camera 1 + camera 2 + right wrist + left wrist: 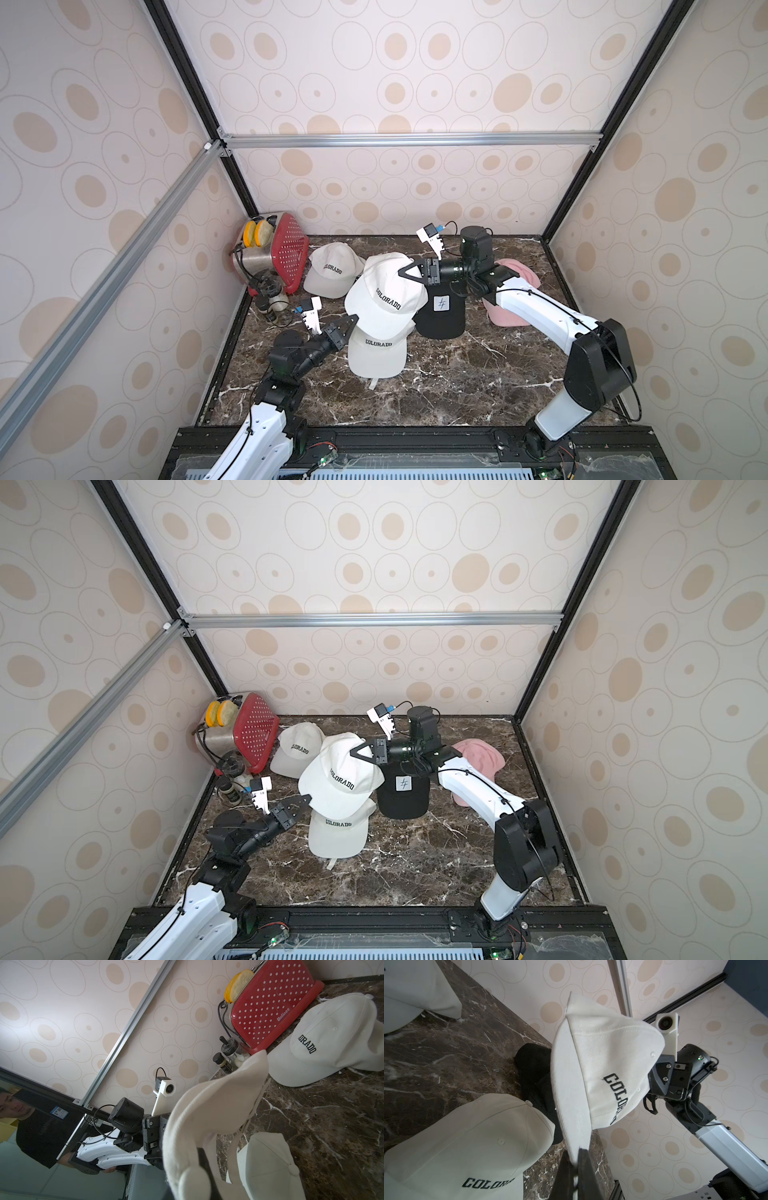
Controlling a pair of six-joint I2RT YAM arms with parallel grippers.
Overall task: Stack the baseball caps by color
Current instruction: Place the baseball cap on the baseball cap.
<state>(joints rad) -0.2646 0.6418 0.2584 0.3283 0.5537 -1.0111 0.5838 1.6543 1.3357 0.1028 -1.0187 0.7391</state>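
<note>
A white COLORADO cap (384,297) (338,777) hangs in the air between both arms. My left gripper (354,320) (576,1169) is shut on the tip of its brim. My right gripper (402,272) (200,1165) is shut on the rear of its crown (209,1113). Directly below lies a second white cap (376,353) (467,1142) on the table. A third white cap (330,270) (332,1043) sits at the back. A black cap with a white square patch (440,313) lies right of the held cap. A pink cap (517,291) is partly hidden behind my right arm.
A red dotted toaster (278,253) (274,1005) with bread slices stands in the back left corner, with small jars (272,299) and a cord in front of it. Patterned walls close three sides of the dark marble table (457,386).
</note>
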